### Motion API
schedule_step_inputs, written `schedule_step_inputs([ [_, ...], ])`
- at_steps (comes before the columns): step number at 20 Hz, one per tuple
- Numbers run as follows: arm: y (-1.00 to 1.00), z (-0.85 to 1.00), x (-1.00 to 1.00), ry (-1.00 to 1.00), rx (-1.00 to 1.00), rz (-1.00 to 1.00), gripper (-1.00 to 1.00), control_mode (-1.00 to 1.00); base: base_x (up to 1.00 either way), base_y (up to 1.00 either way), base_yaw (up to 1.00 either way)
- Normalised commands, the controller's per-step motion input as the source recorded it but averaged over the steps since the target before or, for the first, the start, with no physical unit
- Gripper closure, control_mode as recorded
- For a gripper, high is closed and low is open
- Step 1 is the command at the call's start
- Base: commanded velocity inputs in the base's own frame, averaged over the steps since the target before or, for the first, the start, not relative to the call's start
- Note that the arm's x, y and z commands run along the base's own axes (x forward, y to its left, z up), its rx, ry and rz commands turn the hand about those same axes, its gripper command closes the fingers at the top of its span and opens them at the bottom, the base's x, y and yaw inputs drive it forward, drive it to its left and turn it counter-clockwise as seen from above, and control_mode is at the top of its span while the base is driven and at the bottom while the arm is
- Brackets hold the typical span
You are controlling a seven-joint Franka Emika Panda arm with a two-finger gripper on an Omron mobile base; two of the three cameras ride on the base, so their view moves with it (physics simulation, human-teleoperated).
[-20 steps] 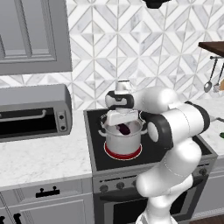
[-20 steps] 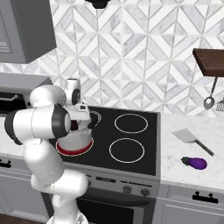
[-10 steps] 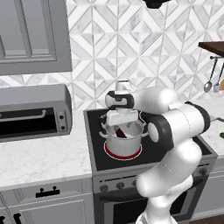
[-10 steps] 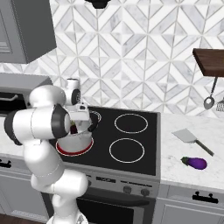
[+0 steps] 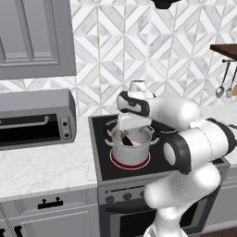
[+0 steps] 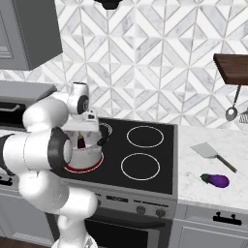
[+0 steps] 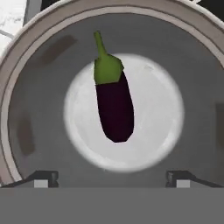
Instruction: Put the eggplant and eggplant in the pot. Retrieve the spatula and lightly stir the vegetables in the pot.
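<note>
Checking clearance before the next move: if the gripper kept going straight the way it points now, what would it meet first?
The gripper, jaws wide open, points down into the pot. Straight ahead lies the eggplant on the pot's bottom; it would probably touch that first, though depth is hard to judge.

Two eggplants show: one eggplant (image 7: 114,108) lies inside the pot (image 5: 131,149), and a second eggplant (image 6: 215,180) lies on the counter well to the right of the pot. There is one pot, standing on one of the four burner rings of the stove (image 6: 145,164). One spatula (image 6: 211,153) rests on the counter right of the pot, just beyond the second eggplant. One toaster oven (image 5: 34,120) sits left of the pot. Two utensils (image 5: 225,88) hang far right of the pot.
</note>
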Motion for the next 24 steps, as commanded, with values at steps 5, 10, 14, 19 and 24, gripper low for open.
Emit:
schedule_step_inputs([
  [5, -0.49, 0.87, -0.37, 0.00, 0.01, -0.09, -1.00, -1.00, 0.00, 0.00, 0.00],
  [10, -0.74, 0.44, -0.24, 0.01, -0.04, -0.01, -1.00, -1.00, 0.00, 0.00, 0.00],
  [14, -1.00, -0.01, -0.41, 0.00, -0.13, 0.14, -1.00, -1.00, 0.00, 0.00, 0.00],
  [19, -1.00, -0.14, -0.42, 0.00, -0.01, 0.17, -1.00, -1.00, 0.00, 0.00, 0.00],
  [24, -1.00, -0.05, -0.50, -0.03, 0.00, 0.19, -1.00, -1.00, 0.00, 0.00, 0.00],
])
